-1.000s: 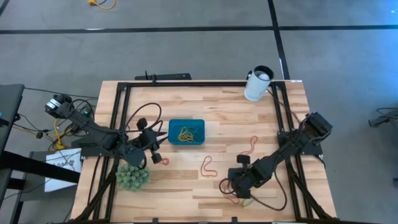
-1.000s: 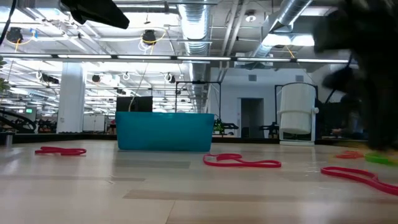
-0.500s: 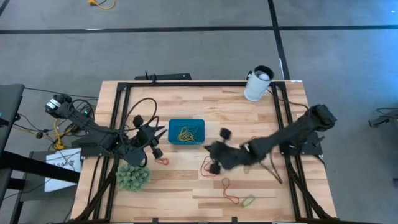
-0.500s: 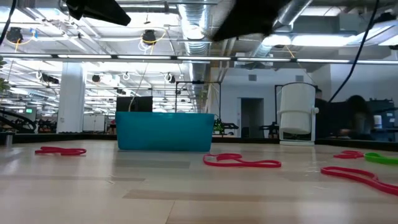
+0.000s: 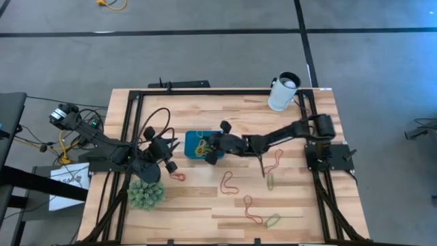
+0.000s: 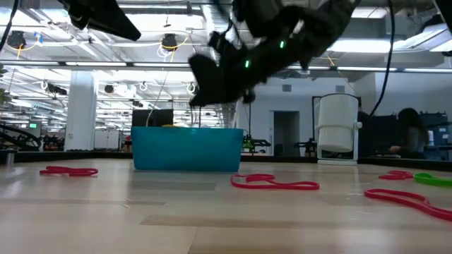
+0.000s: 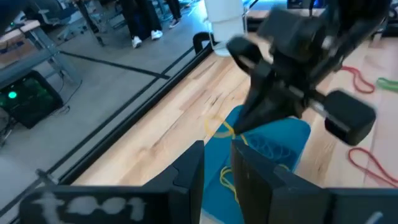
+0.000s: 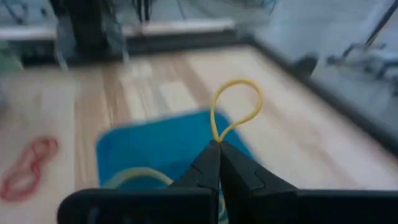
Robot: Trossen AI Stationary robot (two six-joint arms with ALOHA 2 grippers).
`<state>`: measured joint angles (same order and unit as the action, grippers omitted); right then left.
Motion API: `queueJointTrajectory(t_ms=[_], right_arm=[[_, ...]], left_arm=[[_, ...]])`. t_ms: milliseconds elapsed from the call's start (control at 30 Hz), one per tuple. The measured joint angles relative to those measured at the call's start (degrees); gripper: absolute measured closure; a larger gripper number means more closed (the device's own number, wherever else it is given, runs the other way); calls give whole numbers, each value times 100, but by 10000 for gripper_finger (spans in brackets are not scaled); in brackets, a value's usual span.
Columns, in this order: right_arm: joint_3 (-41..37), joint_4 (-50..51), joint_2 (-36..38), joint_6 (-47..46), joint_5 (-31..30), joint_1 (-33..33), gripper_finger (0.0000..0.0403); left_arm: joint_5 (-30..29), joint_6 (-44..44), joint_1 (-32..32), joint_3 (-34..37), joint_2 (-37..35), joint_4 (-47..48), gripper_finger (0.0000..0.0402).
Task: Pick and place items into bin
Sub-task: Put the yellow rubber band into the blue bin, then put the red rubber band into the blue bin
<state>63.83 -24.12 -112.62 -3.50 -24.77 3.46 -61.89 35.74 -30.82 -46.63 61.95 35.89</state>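
Observation:
The teal bin (image 5: pixel 217 135) sits mid-table with yellow loops (image 5: pixel 203 146) lying in it. My right gripper (image 8: pixel 216 146) reaches in from the table's right and hovers over the bin (image 8: pixel 155 146), shut on a yellow loop (image 8: pixel 236 99). My left gripper (image 7: pixel 217 168) stands open just left of the bin, nothing between its fingers. Red loops (image 5: pixel 229 181) (image 5: pixel 274 160) (image 5: pixel 251 210) (image 5: pixel 177 176) and green loops (image 5: pixel 272 220) (image 5: pixel 270 181) lie flat on the wood. In the low view my right gripper (image 6: pixel 201 74) hangs above the bin (image 6: pixel 187 149). My right gripper pinches the yellow loop at one end (image 8: pixel 216 134), where its two strands run together, between the two fingertips. The fingers slant down from the table's right. The rest of the loop stands out beyond the fingertips as an open ring, clear of the bin below.
A green spiky ball (image 5: pixel 145 195) sits near the front left, close to my left arm. A white cup (image 5: pixel 283 91) stands at the far right corner. A black frame (image 5: pixel 126 137) borders the tabletop. Bare wood lies between bin and far edge.
My right gripper has swung fast from the loops at the table's near right, toward the left and far side, and now hangs over the bin; its wrist has turned on the way. My left gripper has tipped a little in place.

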Motion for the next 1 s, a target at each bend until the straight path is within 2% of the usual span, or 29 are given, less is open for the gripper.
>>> queueJointTrajectory(t_ms=[233,467,567,733,1000], right_arm=[[71,-209,-781,-251,678,-146,403],[516,-19,-1038,-27,702,-148,385],[895,585,-1038,182,711,-148,365],[1666,2230,-1052,242,715,-174,327],[2258,3482,-1046,254,824,-211,300]], left_arm=[[4,392,1,0,0,392,333],[7,445,-1,0,2,418,333],[11,475,0,0,0,421,333],[12,562,0,0,1,418,333],[76,565,0,0,0,416,333]])
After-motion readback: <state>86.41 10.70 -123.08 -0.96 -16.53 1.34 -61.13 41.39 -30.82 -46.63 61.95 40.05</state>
